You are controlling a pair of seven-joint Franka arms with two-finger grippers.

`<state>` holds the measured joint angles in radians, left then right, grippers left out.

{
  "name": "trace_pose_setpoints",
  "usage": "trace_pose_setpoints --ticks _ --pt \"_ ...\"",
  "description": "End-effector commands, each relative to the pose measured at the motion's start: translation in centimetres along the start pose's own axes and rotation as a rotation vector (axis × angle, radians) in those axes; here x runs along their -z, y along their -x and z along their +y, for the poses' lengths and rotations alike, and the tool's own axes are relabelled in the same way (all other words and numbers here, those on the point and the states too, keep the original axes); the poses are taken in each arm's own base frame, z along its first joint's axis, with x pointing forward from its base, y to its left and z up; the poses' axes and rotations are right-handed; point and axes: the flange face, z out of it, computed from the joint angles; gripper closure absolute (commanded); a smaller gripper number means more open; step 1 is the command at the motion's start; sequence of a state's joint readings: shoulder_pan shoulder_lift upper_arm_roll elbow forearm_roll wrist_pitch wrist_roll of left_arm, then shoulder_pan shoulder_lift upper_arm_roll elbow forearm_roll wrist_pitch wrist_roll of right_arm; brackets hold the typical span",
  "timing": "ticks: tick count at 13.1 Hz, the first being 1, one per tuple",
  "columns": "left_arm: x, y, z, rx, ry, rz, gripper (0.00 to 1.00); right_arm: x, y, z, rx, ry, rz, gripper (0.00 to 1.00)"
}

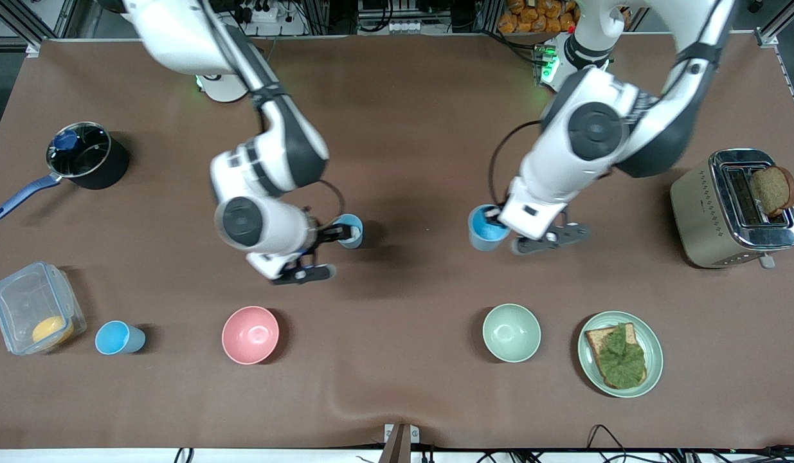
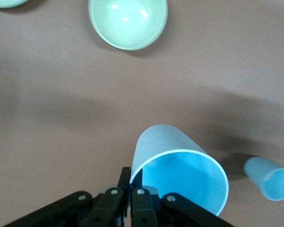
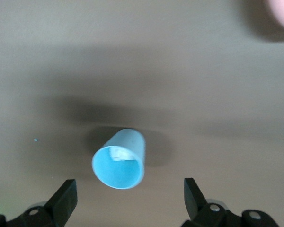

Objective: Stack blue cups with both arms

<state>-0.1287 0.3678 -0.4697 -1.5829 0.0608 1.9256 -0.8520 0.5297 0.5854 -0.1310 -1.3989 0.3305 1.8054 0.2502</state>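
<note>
Blue cup 1, rim pinched in the left gripper, hangs over mid-table. The right gripper hovers spread over cup 2, which stands mid-table. Next, I judge: lower and nest them.

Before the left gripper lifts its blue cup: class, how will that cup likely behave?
Probably light and stiff: the left gripper pinches only the rim of the blue cup, which keeps its round shape. Its smooth, tapered wall may slip. Held by one side, it could tilt.
</note>
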Motion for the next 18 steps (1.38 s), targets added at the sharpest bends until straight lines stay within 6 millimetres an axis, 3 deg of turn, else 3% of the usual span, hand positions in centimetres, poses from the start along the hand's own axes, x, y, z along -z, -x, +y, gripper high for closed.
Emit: trace_pose_setpoints --ticks 1,4,7,8,10,13,15,18 --pt "-1.7 1.3 5.9 0.099 0.058 -0.009 1.0 4.5 -0.1 5.2 -0.017 -0.039 -0.008 0.0" --pt "-4.1 3.5 10.5 0.185 0.148 0.002 1.0 7.5 -0.4 11.5 -0.073 -0.033 -0.016 0.0" --pt "-6.8 7.4 14.2 0.193 0.158 0.034 1.0 9.5 -0.2 15.7 -0.029 0.065 0.001 0.0" --pt "-7.6 8.4 15.2 0.208 0.167 0.049 1.0 11.4 0.5 17.0 -0.045 0.063 0.026 0.0" --pt "-10.3 11.3 17.9 0.31 0.21 0.066 1.0 14.8 3.0 20.5 -0.078 0.058 0.069 0.0" --pt "-13.7 14.4 19.9 0.37 0.181 0.09 1.0 18.8 6.2 25.4 -0.148 0.065 0.123 0.0" --pt "-14.2 15.4 21.3 0.435 0.187 0.127 1.0 22.0 8.8 27.4 -0.179 0.061 0.179 0.0" --pt "-14.8 16.0 21.5 0.433 0.179 0.13 1.0 26.0 12.8 28.5 -0.192 0.099 0.238 0.0"
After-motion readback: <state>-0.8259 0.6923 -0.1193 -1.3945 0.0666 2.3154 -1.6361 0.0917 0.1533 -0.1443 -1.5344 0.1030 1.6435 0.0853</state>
